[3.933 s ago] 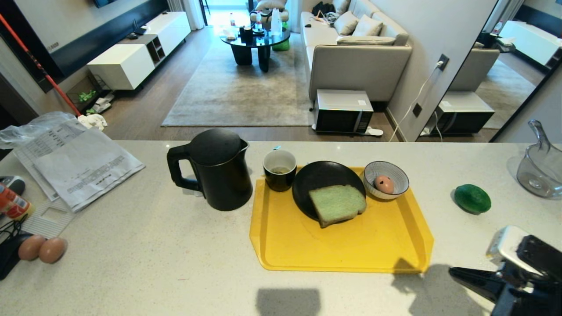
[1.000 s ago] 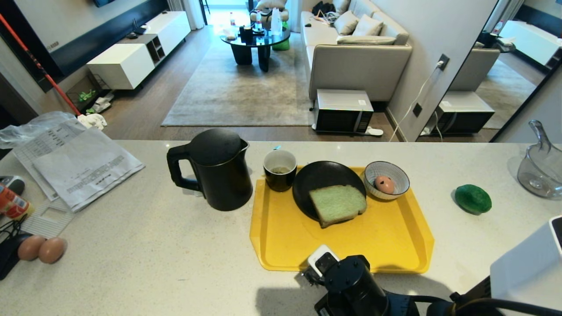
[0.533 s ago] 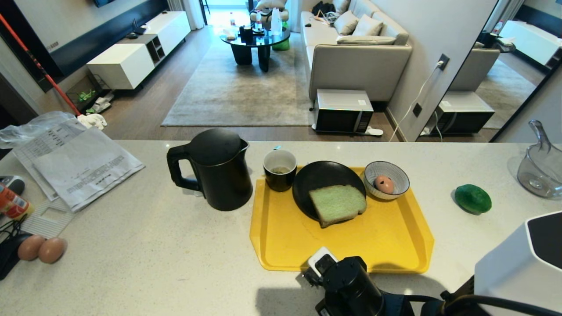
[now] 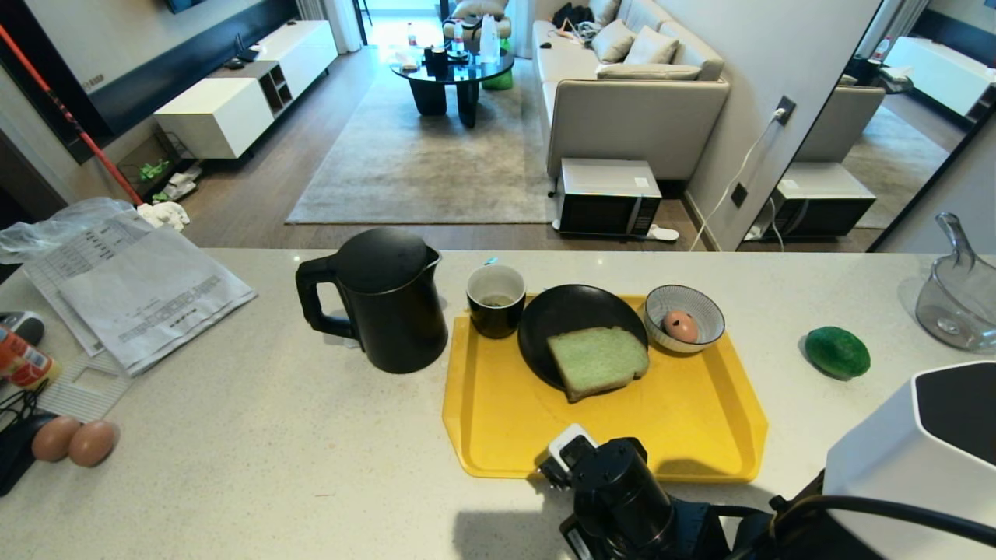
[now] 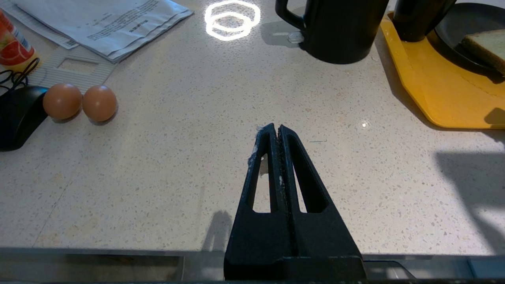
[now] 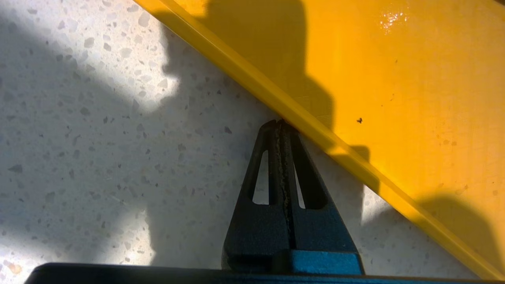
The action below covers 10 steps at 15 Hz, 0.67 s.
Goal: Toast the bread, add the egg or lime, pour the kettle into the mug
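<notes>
Speckled stone counter (image 4: pixel 257 435) carries everything. On it lies a yellow tray (image 4: pixel 498 435), which gathers the meal in one spot: black plate (image 4: pixel 564 315) with the bread (image 4: pixel 597 362) on its near edge, bowl (image 4: pixel 704 307) at the far right corner cradling the egg (image 4: pixel 680 326) so it cannot roll, mug (image 4: pixel 495 301) at the far left corner. Just left of the tray stands the kettle (image 4: pixel 385 299), spout beside the mug, probably for a short pour. Well right of the tray, alone on the counter, sits the lime (image 4: pixel 837 352).

Right gripper (image 6: pixel 281 125) is down at the counter just outside the tray's near rim, fingers pressed together, empty. Left gripper (image 5: pixel 275 130) is parked low at the near edge, likewise closed and empty.

Compared with four seconds ago, the right arm has swung from the near right corner to the tray's near edge; in the last second it has crept slightly farther. Nothing else has moved.
</notes>
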### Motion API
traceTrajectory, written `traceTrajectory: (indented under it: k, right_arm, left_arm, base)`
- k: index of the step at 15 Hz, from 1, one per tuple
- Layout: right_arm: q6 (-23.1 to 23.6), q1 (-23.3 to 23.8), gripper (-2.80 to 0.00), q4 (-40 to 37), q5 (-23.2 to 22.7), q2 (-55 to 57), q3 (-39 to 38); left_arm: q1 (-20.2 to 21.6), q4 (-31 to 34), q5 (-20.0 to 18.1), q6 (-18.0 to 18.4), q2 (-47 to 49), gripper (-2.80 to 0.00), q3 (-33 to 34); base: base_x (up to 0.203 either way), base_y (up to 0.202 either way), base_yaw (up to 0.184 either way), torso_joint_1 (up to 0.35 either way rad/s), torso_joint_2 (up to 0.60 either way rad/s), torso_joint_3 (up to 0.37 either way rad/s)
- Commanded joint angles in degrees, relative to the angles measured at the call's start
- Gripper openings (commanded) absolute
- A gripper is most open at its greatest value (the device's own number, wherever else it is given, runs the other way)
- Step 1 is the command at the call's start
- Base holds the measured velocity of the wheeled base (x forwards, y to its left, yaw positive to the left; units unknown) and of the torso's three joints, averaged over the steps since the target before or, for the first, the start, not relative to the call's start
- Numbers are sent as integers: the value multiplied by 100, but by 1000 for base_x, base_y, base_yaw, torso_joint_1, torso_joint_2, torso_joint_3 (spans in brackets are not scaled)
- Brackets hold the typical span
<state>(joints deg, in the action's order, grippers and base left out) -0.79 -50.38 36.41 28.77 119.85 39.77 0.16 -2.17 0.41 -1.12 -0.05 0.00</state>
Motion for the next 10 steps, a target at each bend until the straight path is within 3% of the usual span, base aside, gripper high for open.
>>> traceTrajectory:
  k: [1,10]
  right_arm:
    - [0,43,-280,24,15,65,83]
    - [52,310,-280,15,-12,95,173]
  left_arm:
    - [2,-3,2,-2,-13,-280,79]
    - [2,-3,2,-2,-13,-280,79]
  base:
    - [0,0,0,0,0,0]
    - [0,0,0,0,0,0]
